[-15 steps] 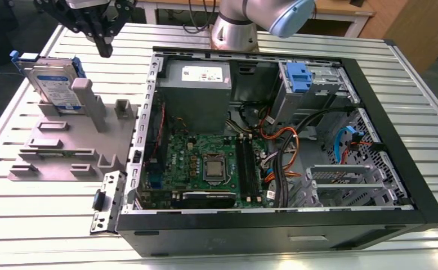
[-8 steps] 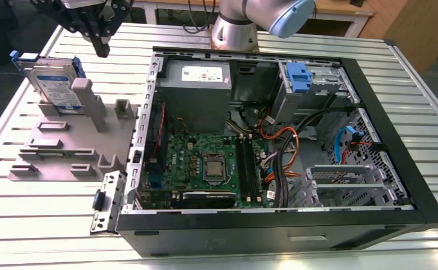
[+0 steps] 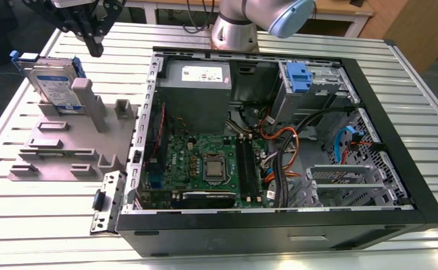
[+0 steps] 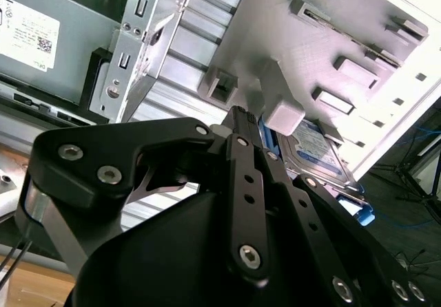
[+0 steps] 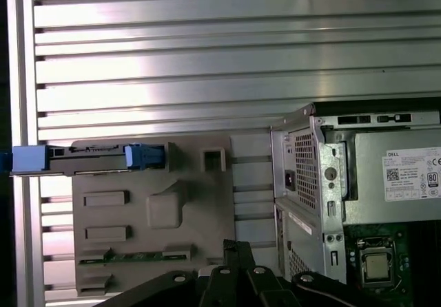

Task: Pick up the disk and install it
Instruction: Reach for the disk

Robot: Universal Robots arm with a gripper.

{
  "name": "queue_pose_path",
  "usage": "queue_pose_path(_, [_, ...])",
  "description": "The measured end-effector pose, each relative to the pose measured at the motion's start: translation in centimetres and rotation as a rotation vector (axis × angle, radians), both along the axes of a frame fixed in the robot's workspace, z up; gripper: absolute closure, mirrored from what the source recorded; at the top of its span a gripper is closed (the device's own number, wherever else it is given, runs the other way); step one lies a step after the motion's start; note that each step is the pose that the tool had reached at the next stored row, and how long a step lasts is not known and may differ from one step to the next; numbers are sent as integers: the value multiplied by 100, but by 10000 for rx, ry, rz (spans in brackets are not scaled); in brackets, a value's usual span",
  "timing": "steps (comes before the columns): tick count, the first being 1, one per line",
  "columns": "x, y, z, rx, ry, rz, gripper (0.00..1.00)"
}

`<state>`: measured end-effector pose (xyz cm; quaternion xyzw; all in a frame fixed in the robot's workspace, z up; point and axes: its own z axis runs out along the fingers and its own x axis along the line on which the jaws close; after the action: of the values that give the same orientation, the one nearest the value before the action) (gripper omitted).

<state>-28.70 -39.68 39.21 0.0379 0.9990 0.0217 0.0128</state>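
The disk [image 3: 54, 81] stands on edge in a slot at the far end of a grey holder plate [image 3: 65, 149], on the exterior view's left; it is silver with a white-and-blue label and blue rails. My gripper [image 3: 95, 52] hangs above and a little to the right of it, touching nothing, its black fingers drawn together to one tip with nothing between them. The first wrist view looks down on the disk's top edge [image 5: 89, 157], with the gripper [image 5: 234, 246] off to one side. In the second wrist view the gripper [image 4: 241, 114] points toward the disk [image 4: 317, 149].
An open computer case [image 3: 421, 185] lies on the slatted metal table [image 3: 429, 107], with a grey power-supply box [image 3: 198, 84], a motherboard [image 3: 211, 166], loose cables, and a blue caddy clip [image 3: 298, 76] in the drive bay. The holder has several empty slots [image 3: 54, 152].
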Motion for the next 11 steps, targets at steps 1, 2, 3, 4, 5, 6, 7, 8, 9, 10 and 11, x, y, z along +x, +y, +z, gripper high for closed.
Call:
queue_pose_path(1, [-15, 1, 0, 0, 0, -1, 89])
queue_pose_path(2, [-30, 3, 0, -1, 0, 0, 89])
queue_pose_path(3, [-45, 6, -1, 0, -1, 0, 89])
queue_pose_path(4, [-61, 10, -1, 0, 0, 0, 89])
queue_pose_path(5, [-78, 14, -1, 0, 0, 0, 89])
queue_pose_path(6, [-97, 19, -1, 0, 0, 1, 89])
queue_pose_path(7, [-114, 22, -2, 0, 0, 1, 89])
queue_pose_path(8, [-129, 26, -2, 0, 0, 1, 89])
queue_pose_path(9, [-141, 29, -2, 0, 1, 1, 89])
queue_pose_path(10, [-154, 32, -3, 0, 1, 1, 89])
queue_pose_path(11, [-170, 35, -4, 1, 0, 0, 89])
